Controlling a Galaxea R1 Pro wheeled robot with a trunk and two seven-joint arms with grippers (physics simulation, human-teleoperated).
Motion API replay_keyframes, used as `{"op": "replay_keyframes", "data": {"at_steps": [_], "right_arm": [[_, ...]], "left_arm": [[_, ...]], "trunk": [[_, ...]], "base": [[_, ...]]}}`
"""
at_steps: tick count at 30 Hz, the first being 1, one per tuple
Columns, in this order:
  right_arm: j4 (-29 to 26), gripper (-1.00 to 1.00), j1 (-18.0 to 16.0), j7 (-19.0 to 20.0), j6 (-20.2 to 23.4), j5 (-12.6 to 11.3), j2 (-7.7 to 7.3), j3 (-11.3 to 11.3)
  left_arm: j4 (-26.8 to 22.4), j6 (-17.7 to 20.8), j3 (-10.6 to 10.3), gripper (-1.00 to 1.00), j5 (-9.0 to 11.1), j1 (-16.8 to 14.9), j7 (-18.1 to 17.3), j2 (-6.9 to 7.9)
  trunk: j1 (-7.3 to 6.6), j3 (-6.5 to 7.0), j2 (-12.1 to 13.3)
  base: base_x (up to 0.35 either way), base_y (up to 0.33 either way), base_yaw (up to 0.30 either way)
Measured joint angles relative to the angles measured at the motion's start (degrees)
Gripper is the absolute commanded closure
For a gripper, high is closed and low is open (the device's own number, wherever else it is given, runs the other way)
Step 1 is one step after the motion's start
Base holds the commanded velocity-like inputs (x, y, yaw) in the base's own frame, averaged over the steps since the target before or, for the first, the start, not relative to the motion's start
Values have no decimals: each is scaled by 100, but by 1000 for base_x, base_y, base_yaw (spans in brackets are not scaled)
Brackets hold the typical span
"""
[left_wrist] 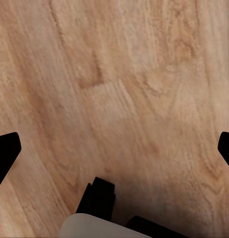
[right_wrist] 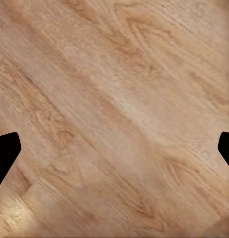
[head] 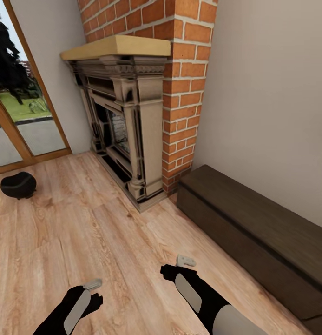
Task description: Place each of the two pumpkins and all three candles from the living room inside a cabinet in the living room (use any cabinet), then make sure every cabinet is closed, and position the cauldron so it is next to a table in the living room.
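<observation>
Hanging low over the wooden floor (head: 109, 242), both grippers are empty with jaws spread: left gripper (left_wrist: 114, 148) near left, right gripper (right_wrist: 114, 148) near right. Farther right, the cabinet (head: 253, 223) lies shut along the wall. Far left sits the cauldron (head: 18, 185), beside the brick fireplace (head: 128, 125).

The cauldron (head: 18, 184) is black. The cabinet (head: 258, 237) is dark brown. The floor (head: 109, 242) shows pale wood grain; the chimney (head: 179, 83) is red brick with pale mortar.
</observation>
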Motion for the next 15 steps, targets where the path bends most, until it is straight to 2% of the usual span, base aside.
{"op": "replay_keyframes", "data": {"at_steps": [9,15], "right_arm": [[5,-100,0,0,-1,0,5,0],[5,-100,0,1,-7,0,3,1]], "left_arm": [[0,0,-1,-100,0,0,0,0],[-3,1,1,-100,0,0,1,0]], "trunk": [[0,-26,0],[0,-43,0]], "base": [[0,17,-262],[22,147,-262]]}}
